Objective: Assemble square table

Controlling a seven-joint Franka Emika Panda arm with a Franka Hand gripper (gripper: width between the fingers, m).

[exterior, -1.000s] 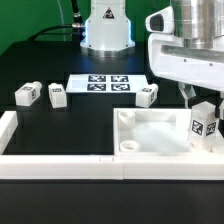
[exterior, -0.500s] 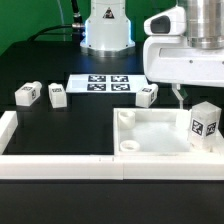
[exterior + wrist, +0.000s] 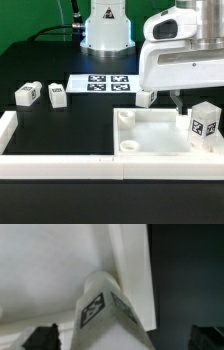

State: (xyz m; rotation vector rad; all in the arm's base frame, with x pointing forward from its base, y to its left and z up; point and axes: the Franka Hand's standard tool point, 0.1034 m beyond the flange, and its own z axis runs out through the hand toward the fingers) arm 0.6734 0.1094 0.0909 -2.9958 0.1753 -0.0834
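Observation:
The square table's white tray-like top (image 3: 152, 131) lies at the exterior view's lower right. One tagged white leg (image 3: 205, 124) stands upright in its right corner. My gripper (image 3: 178, 99) hangs at the top of that leg, a finger on each side, open and holding nothing. In the wrist view the leg (image 3: 104, 308) rises between my two dark fingertips (image 3: 44, 338), with a gap on each side, beside the top's rim (image 3: 132, 274). Three more legs lie on the black table: two (image 3: 27, 94) (image 3: 57, 95) at the left and one (image 3: 147, 97) by the marker board.
The marker board (image 3: 103, 82) lies flat at the middle back. White border rails run along the left (image 3: 8, 128) and the front (image 3: 60, 166). The robot's base (image 3: 106, 25) stands at the back.
My gripper has opened, let go of the upright leg, and turned in place. The leg stays standing in the corner.

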